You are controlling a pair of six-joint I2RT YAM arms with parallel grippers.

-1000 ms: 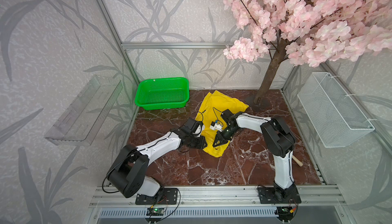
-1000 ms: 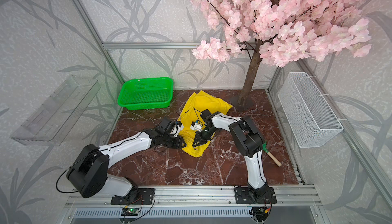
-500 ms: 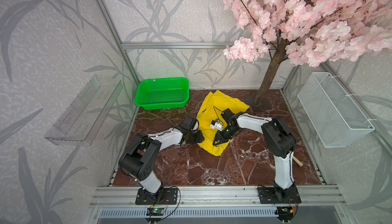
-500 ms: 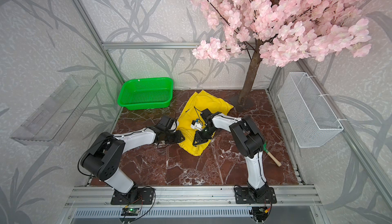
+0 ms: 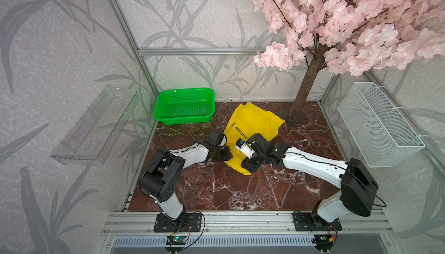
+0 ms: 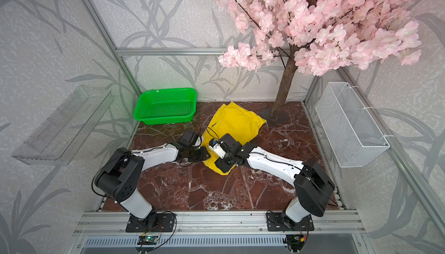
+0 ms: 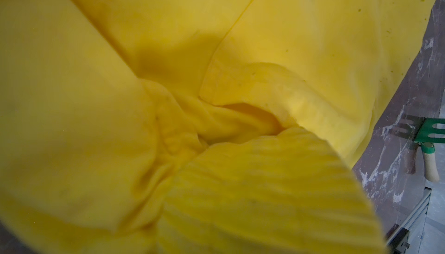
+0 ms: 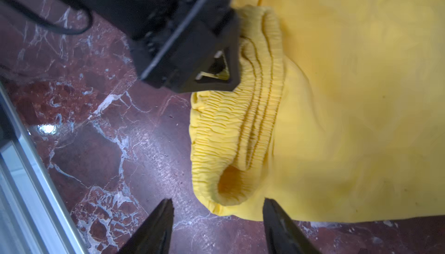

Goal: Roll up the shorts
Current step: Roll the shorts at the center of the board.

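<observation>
The yellow shorts [image 5: 255, 123] [image 6: 234, 123] lie spread on the marble floor, with their gathered waistband [image 8: 255, 120] folded over into a short roll at the near end. My left gripper [image 5: 225, 155] [image 6: 204, 155] [image 8: 232, 48] is part open at the left end of that roll. In the left wrist view yellow fabric [image 7: 265, 192] covers the jaws. My right gripper [image 5: 248, 166] [image 6: 222, 166] [image 8: 218, 201] stands open just off the roll's right end. Its black fingertips [image 8: 272, 214] are apart with nothing held.
A green basket [image 5: 184, 104] stands at the back left and a blossom tree's trunk [image 5: 305, 84] at the back right. A white wire basket [image 5: 378, 125] and a clear shelf [image 5: 96, 125] hang on the side walls. A green rake with a wooden handle [image 7: 431, 135] lies right of the shorts.
My right gripper has opened and let go of the waistband, and it has risen a little. The left arm's elbow has folded back while its gripper stayed at the waistband.
</observation>
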